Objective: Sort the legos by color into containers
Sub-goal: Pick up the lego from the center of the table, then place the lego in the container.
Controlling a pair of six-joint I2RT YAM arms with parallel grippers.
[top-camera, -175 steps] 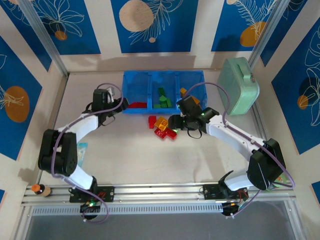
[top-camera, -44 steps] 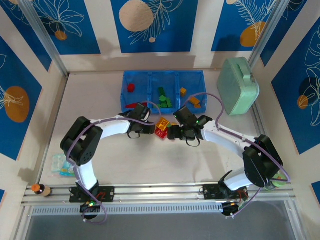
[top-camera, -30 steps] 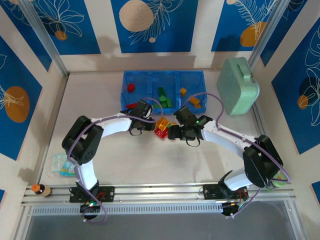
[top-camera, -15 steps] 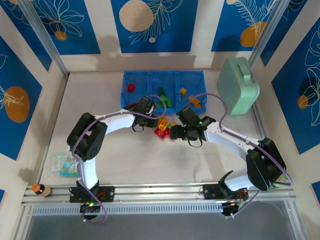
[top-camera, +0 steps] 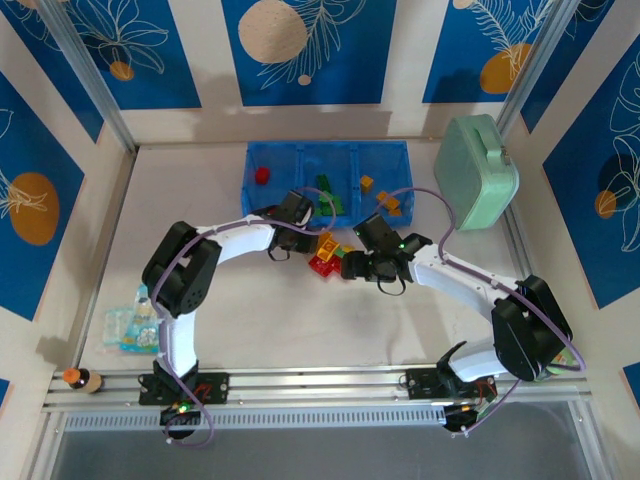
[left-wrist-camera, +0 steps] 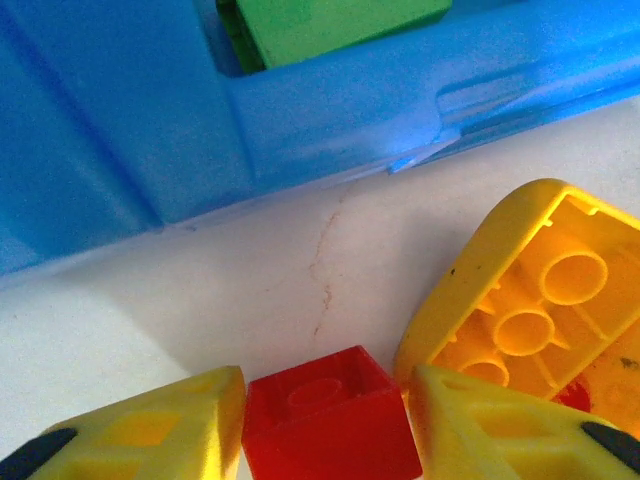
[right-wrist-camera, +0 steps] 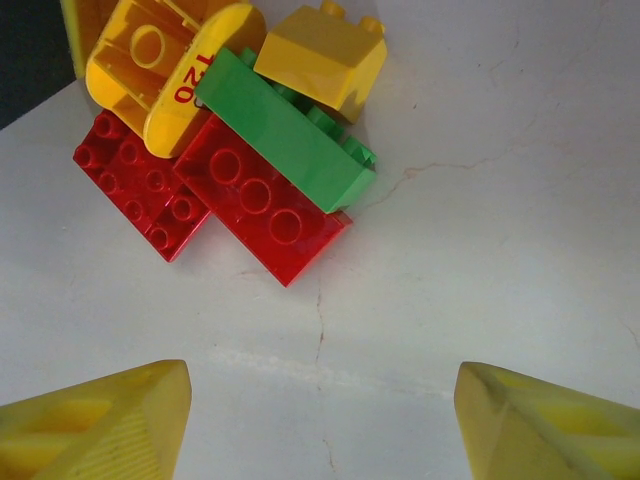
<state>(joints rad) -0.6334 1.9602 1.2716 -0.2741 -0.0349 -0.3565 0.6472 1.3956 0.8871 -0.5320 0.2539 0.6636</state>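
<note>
Small red brick (left-wrist-camera: 330, 440): on the table (left-wrist-camera: 330, 270), just outside the blue tray's (left-wrist-camera: 330, 110) near wall, beside an upturned yellow brick (left-wrist-camera: 530, 300).
Handling: light, stiff, slick plastic. I'd take it low on its two flat sides, squarely, or it may squirt out.
My left pincer (left-wrist-camera: 325, 420): fingers hard up against both sides. Whether it's pinching yet, I can't tell.
My right pincer (right-wrist-camera: 320, 420): spread wide, nothing between, over bare table near the pile.
Left wrist view: how close that contact is.
Right wrist view: green brick (right-wrist-camera: 285, 130) lying across a red plate (right-wrist-camera: 265, 205).
Top view: red goes in the left compartment, green middle, orange right.
</note>
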